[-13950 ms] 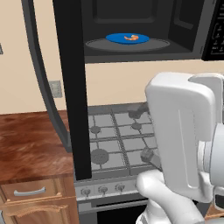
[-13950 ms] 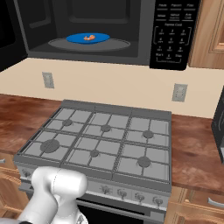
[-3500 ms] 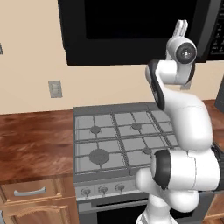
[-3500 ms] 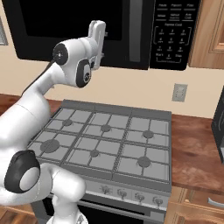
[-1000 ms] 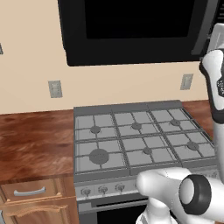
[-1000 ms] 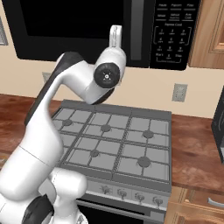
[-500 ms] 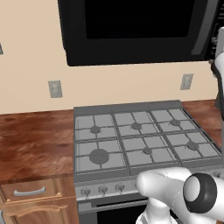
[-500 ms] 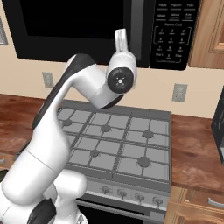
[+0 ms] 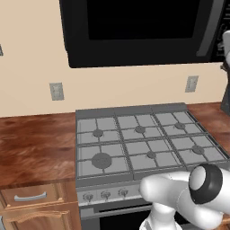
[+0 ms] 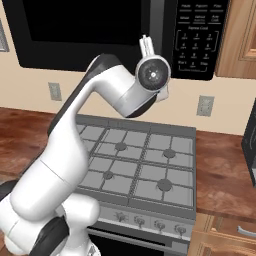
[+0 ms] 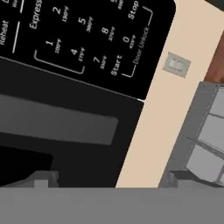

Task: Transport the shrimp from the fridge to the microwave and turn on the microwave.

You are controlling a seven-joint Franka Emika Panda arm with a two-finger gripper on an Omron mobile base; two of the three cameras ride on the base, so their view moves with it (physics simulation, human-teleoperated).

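Right base view: the microwave [image 10: 125,35] is a wide black box, long side to side, door shut, facing the room. The hand [image 11: 109,181], fingers spread wide, holds nothing just before its keypad [image 11: 83,39].

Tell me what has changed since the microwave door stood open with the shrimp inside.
The microwave door is now shut, hiding the plate and shrimp. The arm has swung rightward, bringing the open, empty gripper up toward the keypad. The stove and base are unchanged.
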